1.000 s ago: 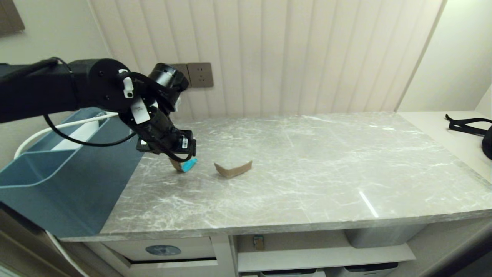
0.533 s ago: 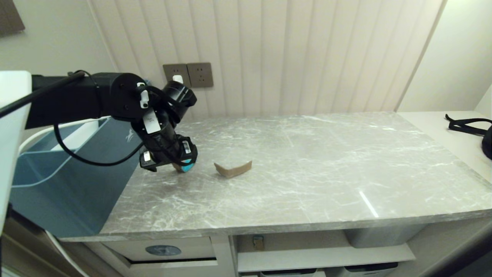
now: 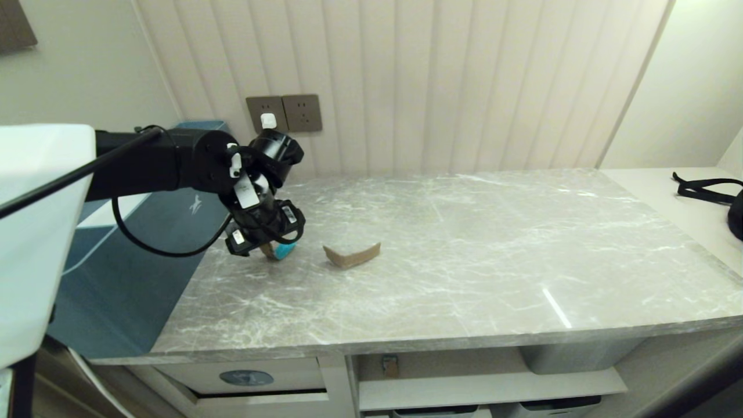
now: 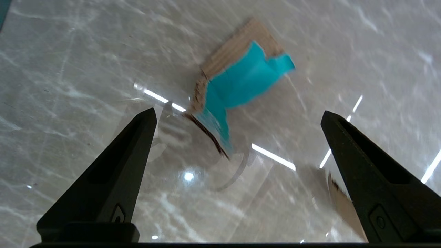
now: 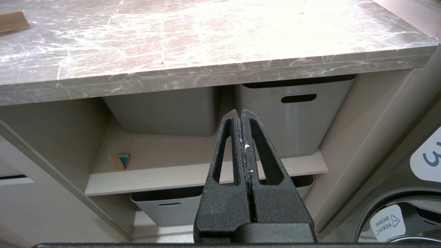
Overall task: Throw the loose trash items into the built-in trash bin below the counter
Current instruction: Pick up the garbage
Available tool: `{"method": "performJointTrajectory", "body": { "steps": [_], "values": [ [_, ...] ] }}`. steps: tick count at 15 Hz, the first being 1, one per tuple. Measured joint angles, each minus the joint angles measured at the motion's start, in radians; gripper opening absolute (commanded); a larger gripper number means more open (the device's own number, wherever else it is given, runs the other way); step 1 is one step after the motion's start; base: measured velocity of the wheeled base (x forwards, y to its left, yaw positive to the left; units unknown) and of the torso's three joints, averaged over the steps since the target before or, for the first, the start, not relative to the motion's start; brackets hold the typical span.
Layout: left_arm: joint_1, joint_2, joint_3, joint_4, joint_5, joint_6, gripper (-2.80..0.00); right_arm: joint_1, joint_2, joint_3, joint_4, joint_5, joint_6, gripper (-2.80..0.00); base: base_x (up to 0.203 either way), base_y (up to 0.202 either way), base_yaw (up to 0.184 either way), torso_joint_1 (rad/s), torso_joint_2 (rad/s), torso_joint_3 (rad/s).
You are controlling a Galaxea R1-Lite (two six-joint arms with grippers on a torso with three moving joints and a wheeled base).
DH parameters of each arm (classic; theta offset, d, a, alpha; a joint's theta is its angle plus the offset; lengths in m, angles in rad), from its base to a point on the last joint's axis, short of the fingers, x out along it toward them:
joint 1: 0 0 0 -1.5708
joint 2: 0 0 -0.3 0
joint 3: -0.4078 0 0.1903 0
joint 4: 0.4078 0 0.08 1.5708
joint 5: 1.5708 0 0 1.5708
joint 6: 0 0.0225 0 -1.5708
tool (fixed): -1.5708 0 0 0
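Note:
On the counter lies a torn cardboard scrap with teal tape. My left gripper hangs just above it, pointing down, open wide with nothing between its fingers. A curved brown scrap lies to the right of it. A third scrap with teal tape rests on the shelf under the counter. The built-in trash bin flap with its blue sticker is below the counter's left end. My right gripper is shut and parked in front of the shelves.
A big teal box stands against the counter's left end, under my left arm. A black strap lies at the far right. Grey tubs fill the shelves. Wall sockets sit behind the arm.
The left arm has sunk lower and its wrist has rolled, so the open gripper now sits over the teal-taped scrap. The scraps have not moved.

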Motion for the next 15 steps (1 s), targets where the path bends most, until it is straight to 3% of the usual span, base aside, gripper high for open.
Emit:
{"method": "performJointTrajectory", "body": {
  "steps": [12,13,15],
  "values": [
    [0.013,0.025,0.0,-0.027,0.023,-0.023,0.0,0.0,0.0,0.0,0.0,0.0,0.0,-2.8,0.0,0.0,0.0,0.0,0.0,0.0],
    [0.014,0.029,0.001,-0.033,0.024,-0.022,-2.8,0.0,0.0,0.0,0.0,0.0,0.0,-2.8,0.0,0.0,0.0,0.0,0.0,0.0],
    [0.013,0.033,0.001,-0.038,0.023,-0.022,-2.8,0.0,0.0,0.0,0.0,0.0,0.0,-2.8,0.0,0.0,0.0,0.0,0.0,0.0]
  ]
}}
